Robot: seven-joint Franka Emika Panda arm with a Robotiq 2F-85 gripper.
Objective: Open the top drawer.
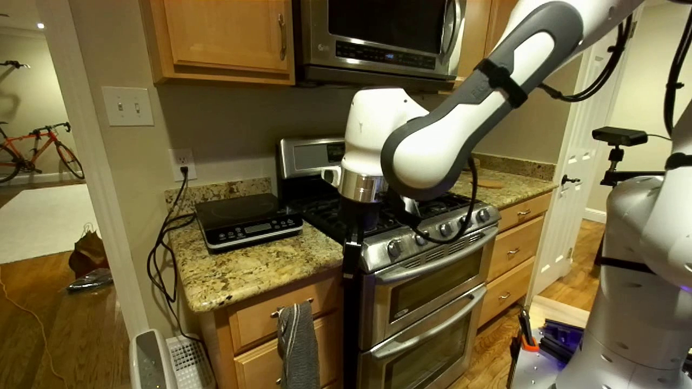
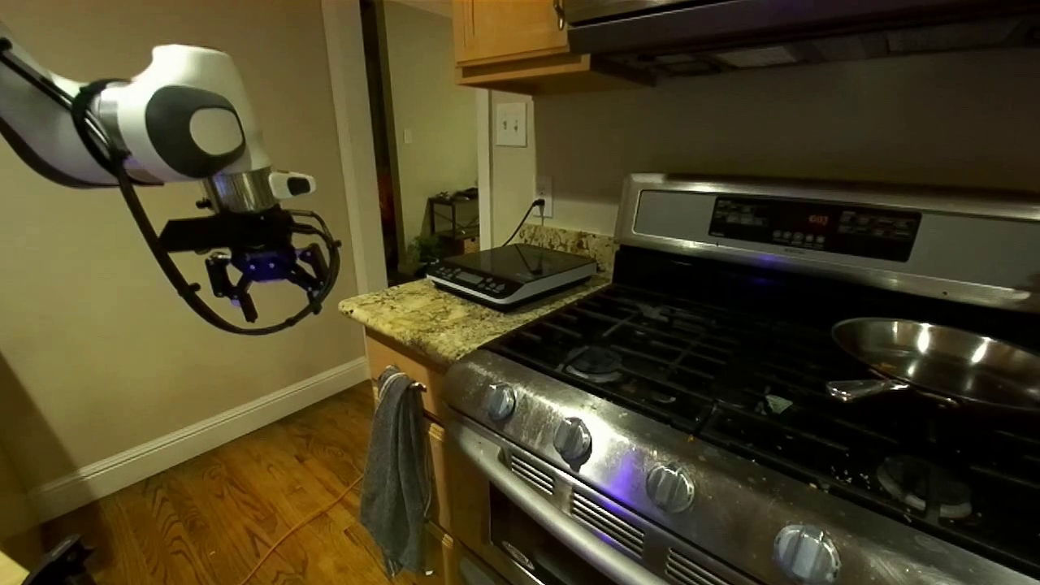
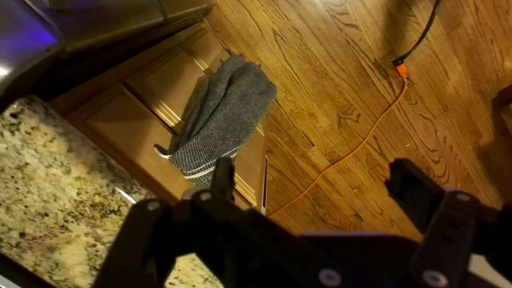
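Note:
The top drawer (image 1: 254, 321) is a short honey-oak front under the granite counter, and it looks shut. It also shows in the wrist view (image 3: 128, 130) and, partly, in an exterior view (image 2: 392, 355). Its small metal handle (image 3: 162, 152) has a grey towel (image 3: 228, 116) hanging over it, which hides most of the handle. The towel shows in both exterior views (image 1: 299, 346) (image 2: 398, 471). My gripper (image 3: 312, 170) is open and empty, in the air above and in front of the drawer, apart from handle and towel. An exterior view also shows it open (image 2: 280, 305).
The granite counter (image 1: 259, 270) juts out above the drawer and bears a black induction cooktop (image 1: 243, 216). The stainless stove (image 2: 617, 455) stands beside the drawer, with knobs and an oven handle. A pan (image 2: 942, 357) is on it. An orange cord (image 3: 360, 144) lies on the floor.

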